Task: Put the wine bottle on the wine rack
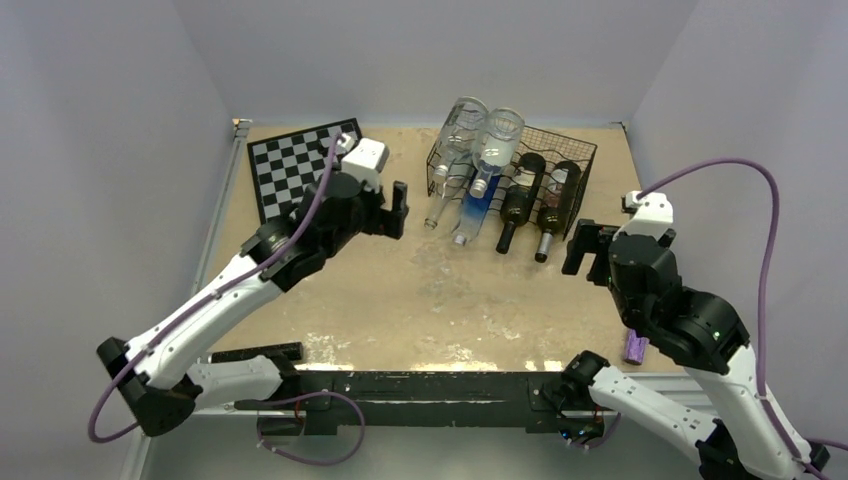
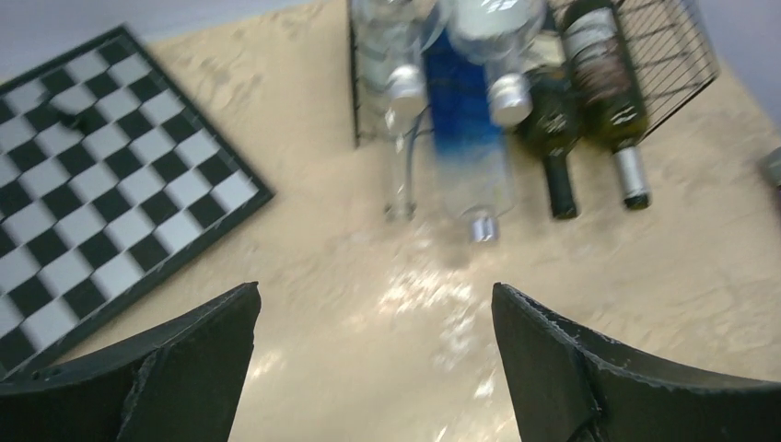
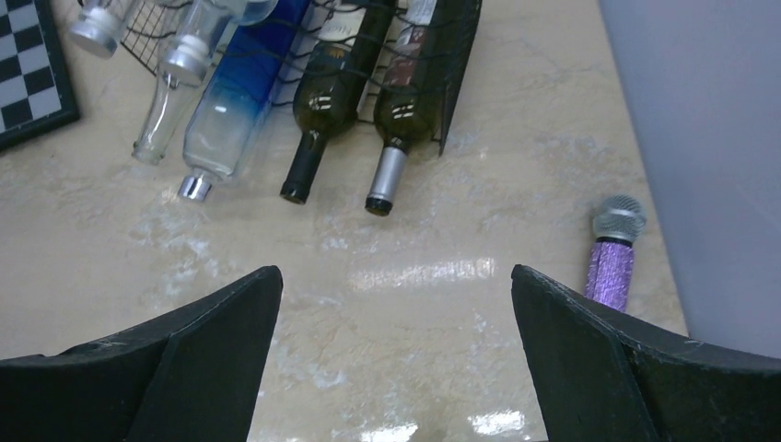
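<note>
Holding bottles [image 1: 521, 195], wine rack [image 1: 582, 150], end effectors [image 2: 376, 293] [image 3: 394, 274] spread

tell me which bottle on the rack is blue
The blue-tinted bottle, second from left in the lower row of the wine rack; its neighbours are a plain clear bottle and a dark bottle.

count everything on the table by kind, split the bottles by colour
clear bottles: 3
blue bottle: 1
dark green bottles: 2
wine rack: 1
chessboard: 1
purple microphone: 1
total: 9
</note>
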